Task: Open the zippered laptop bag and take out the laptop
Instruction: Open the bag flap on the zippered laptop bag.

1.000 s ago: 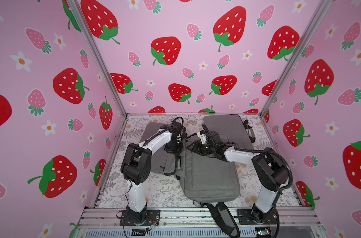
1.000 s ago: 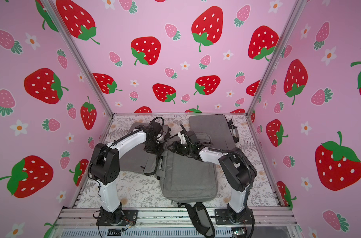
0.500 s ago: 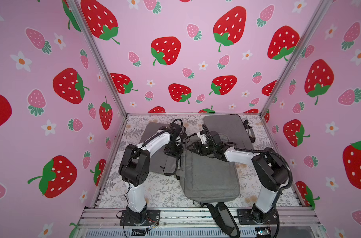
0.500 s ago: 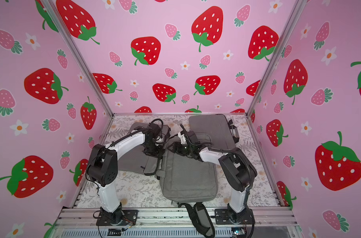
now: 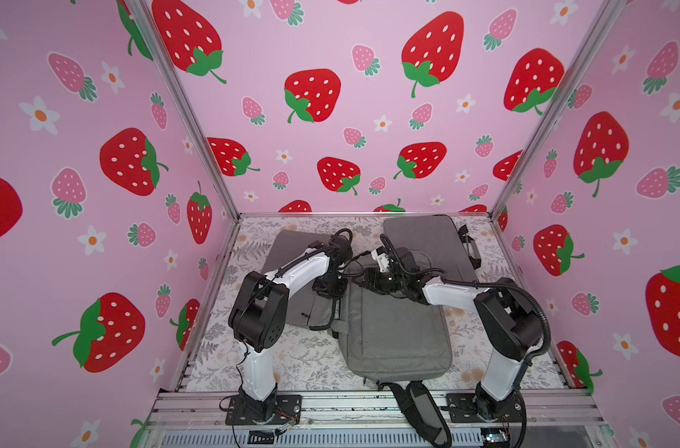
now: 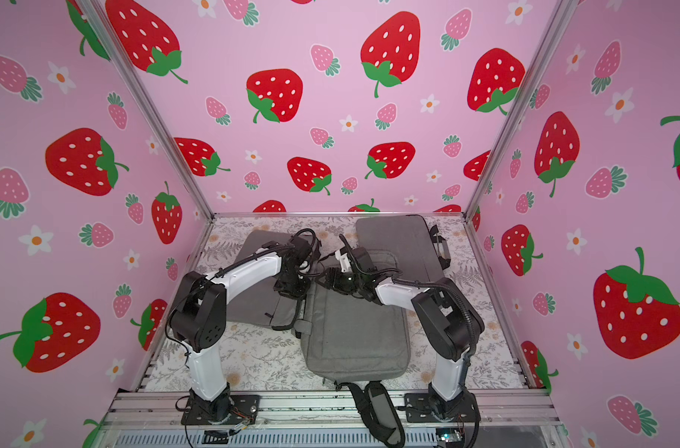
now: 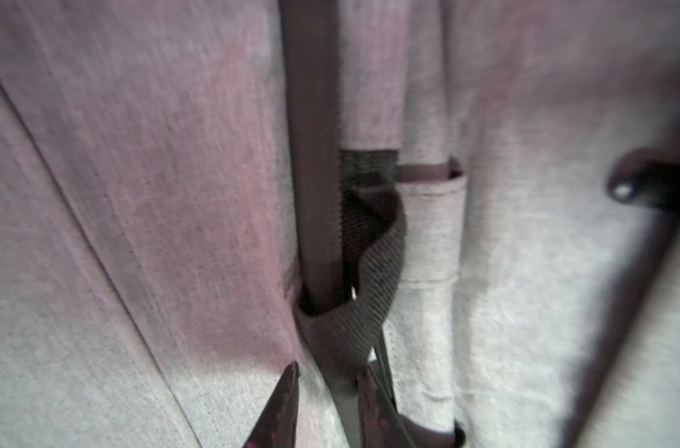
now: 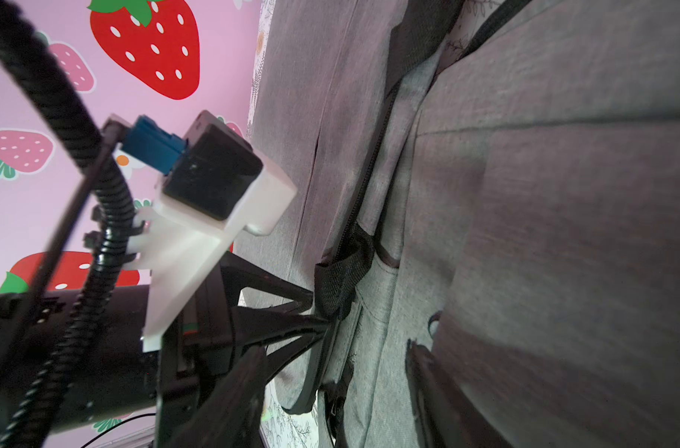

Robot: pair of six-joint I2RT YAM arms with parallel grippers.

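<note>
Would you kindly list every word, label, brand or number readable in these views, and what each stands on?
None: no text can be read in any view.
The grey laptop bag: plain fabric, no visible logo.
The strawberry walls: pictures only.
The black camera module in the right wrist view: no legible marking.

Top views: were bright, evenly lit, sharp; edges bowed.
Left wrist: laptop bag (image 7: 524,291) was dim, pink-tinted, blurred.
Right wrist: foreground was smeared, shadowed.
</note>
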